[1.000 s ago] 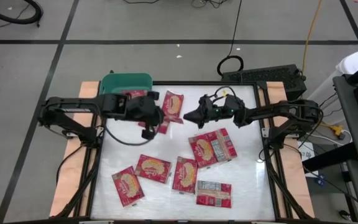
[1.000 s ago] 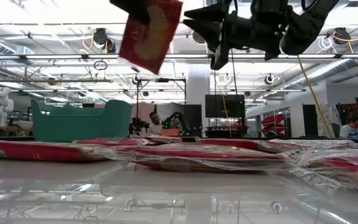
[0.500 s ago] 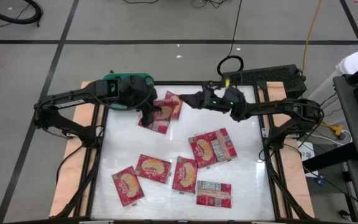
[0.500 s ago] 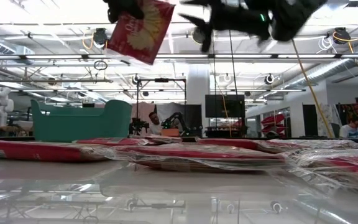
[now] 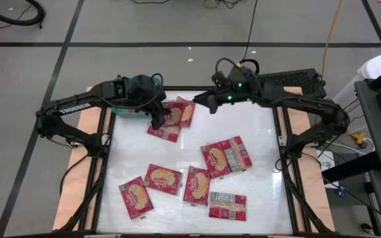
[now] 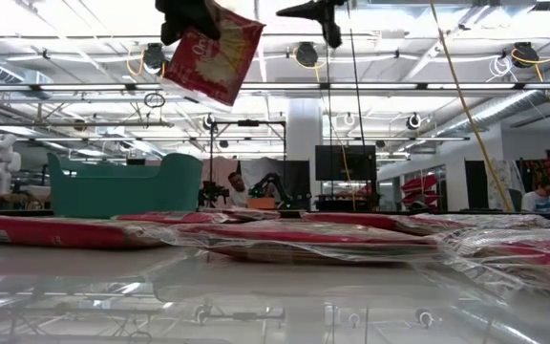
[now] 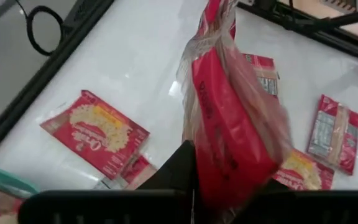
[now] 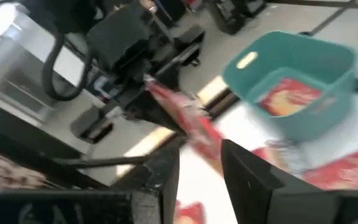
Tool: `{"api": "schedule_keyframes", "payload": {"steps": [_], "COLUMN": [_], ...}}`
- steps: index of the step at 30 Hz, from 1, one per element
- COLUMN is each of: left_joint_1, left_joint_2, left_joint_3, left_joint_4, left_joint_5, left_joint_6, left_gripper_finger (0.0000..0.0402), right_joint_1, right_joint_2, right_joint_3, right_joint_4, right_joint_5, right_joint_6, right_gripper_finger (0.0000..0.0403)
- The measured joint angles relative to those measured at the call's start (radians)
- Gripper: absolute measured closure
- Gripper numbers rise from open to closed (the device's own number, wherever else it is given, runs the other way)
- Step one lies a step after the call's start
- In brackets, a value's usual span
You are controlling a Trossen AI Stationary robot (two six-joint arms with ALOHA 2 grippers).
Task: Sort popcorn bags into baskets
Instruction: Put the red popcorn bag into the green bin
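A red bag (image 6: 213, 54) is held clamped in the left hand (image 5: 156, 119) above the surface (image 5: 263, 178), near the teal basket (image 6: 122, 186). The right hand (image 8: 197, 168) is raised at the far edge, fingers apart and empty.

Red popcorn bags (image 5: 220, 157) flat on table, teal basket (image 6: 122, 186) beyond

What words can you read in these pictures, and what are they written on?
"TROSSEN": white letters along the left arm, seen from above.
"Orville", probably: white curly writing on the lying popcorn bag; partly blurred.
Held popcorn bag: white print on it, too blurred to read.
Grey label panels on bags on the table: too small to read.
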Motion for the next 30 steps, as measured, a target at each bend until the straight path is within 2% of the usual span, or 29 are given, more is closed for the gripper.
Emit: {"api": "schedule_keyframes", "payload": {"steps": [3,6,9,12,16,21,26,30], "left_joint_1": [-0.012,-0.025,-0.029,-0.045,-0.077,-0.121,-0.152,-0.164], "left_joint_2": [0.009,0.020,0.026,0.043,0.066,0.099,0.118,0.125], "left_joint_3": [0.000,0.000,0.000,0.001,0.001,0.000,0.002,0.000], "left_joint_4": [-0.007,0.002,0.000,0.024,0.037,0.080,0.158,0.159], "left_joint_5": [0.001,0.003,0.002,0.001,0.001,-0.009,-0.043,-0.071], "left_joint_6": [-0.011,-0.011,-0.012,-0.012,-0.007,-0.011,-0.007,-0.003], "left_gripper_finger": [0.0378,0.0386,0.0385,0.0365,0.0354,0.0378,0.0385,0.0369], "right_joint_1": [0.009,0.023,0.026,0.024,0.031,0.032,0.054,0.053], "right_joint_2": [0.012,0.027,0.032,0.035,0.056,0.102,0.121,0.137], "right_joint_3": [0.084,0.126,0.121,0.108,0.089,0.087,0.087,0.087], "right_joint_4": [-0.127,-0.171,-0.183,-0.193,-0.177,-0.199,-0.229,-0.239], "right_joint_5": [0.007,0.001,-0.035,-0.051,-0.052,-0.150,-0.101,-0.103], "right_joint_6": [-0.126,-0.214,-0.275,-0.330,-0.416,-0.467,-0.504,-0.535], "right_gripper_finger": [0.0265,0.0236,0.0204,0.0174,0.0151,0.0156,0.0185,0.0232]}}
